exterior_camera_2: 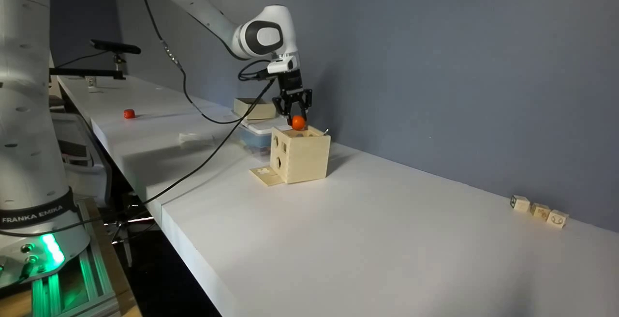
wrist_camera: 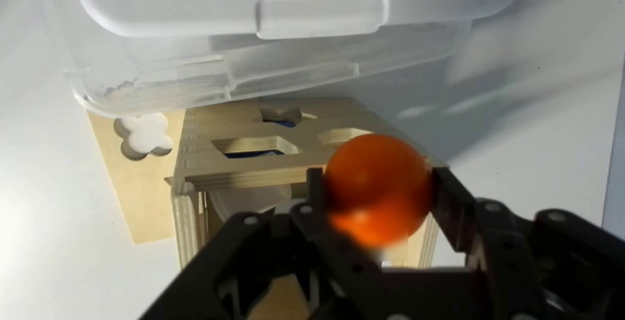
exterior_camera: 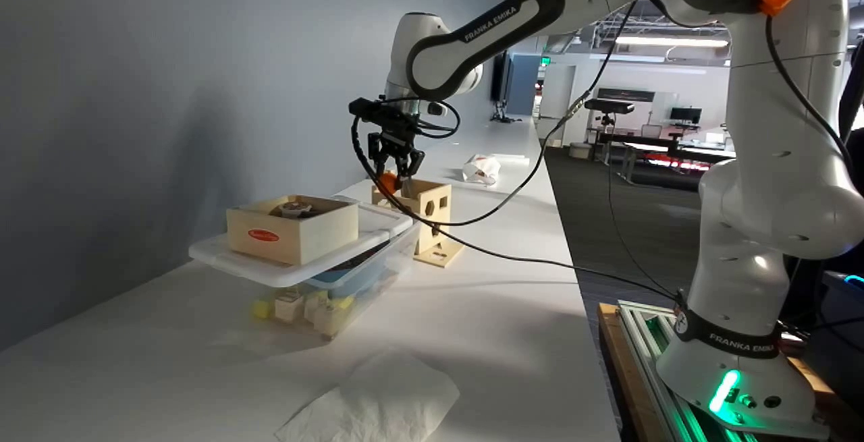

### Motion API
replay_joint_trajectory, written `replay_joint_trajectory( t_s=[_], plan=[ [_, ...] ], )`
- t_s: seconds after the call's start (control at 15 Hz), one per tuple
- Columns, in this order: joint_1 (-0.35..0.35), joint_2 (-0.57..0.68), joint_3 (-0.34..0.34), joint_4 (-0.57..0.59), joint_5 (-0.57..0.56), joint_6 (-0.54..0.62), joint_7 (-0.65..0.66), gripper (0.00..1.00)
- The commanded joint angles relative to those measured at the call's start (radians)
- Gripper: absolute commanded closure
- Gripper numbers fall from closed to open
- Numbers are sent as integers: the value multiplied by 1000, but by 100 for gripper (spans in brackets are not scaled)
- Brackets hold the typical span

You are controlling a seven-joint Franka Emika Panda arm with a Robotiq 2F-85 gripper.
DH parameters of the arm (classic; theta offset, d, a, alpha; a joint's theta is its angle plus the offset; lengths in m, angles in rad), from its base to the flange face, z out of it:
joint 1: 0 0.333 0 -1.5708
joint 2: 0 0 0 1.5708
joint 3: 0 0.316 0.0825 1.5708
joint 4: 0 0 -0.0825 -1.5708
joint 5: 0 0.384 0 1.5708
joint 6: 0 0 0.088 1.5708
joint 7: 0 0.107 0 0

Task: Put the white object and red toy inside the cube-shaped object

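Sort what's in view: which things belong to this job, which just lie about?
Likely the job's:
cube
orange ball, in the hand
white piece, inside the cube

Likely just lying about:
tub
tray
three blocks
white sheet
white bundle
red piece

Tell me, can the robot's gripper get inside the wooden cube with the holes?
Probably yes: the gripper, gripping the orange-red ball, is above the open-topped wooden cube. The way down looks free, but a white thing inside might stop it early.
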Motion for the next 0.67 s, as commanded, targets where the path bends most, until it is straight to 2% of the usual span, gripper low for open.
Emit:
replay_joint_trajectory(
  t_s=[0.0,0.6],
  plan=[
    [-9,0,9,3,-1,-3,-1,44],
    [14,5,15,-3,-16,-3,-4,44]
  ],
)
